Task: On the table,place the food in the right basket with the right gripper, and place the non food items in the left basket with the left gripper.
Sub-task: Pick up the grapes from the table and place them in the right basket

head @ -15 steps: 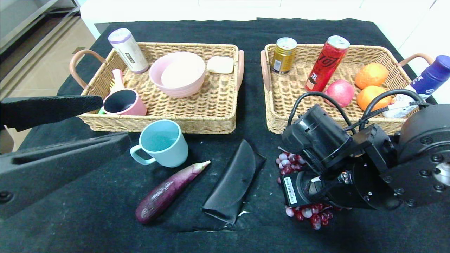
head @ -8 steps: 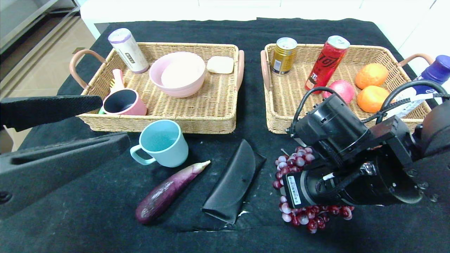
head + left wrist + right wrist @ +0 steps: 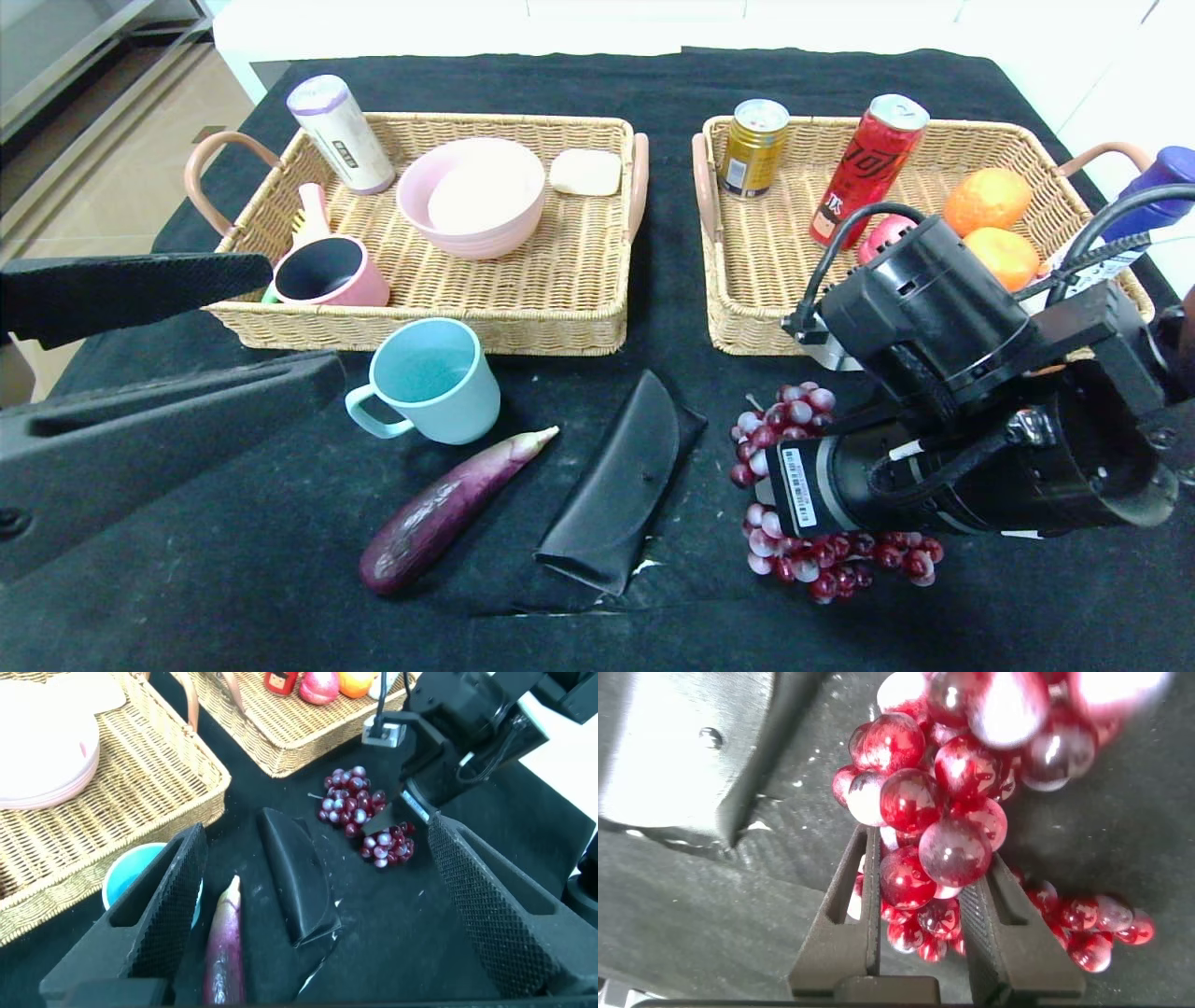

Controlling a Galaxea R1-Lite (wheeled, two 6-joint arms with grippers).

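now the right gripper (image 3: 920, 924) is clamped on one bunch of red grapes (image 3: 808, 485); two woven wicker baskets (image 3: 523, 322) sit behind; the left gripper (image 3: 318, 905) gapes wide.

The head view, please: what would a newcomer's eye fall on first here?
Most striking is the right gripper, shut on the grapes on the black table just in front of the right basket. Next come the eggplant, black case and teal mug lying loose in front of the left basket. The left gripper hangs open, off to the left.
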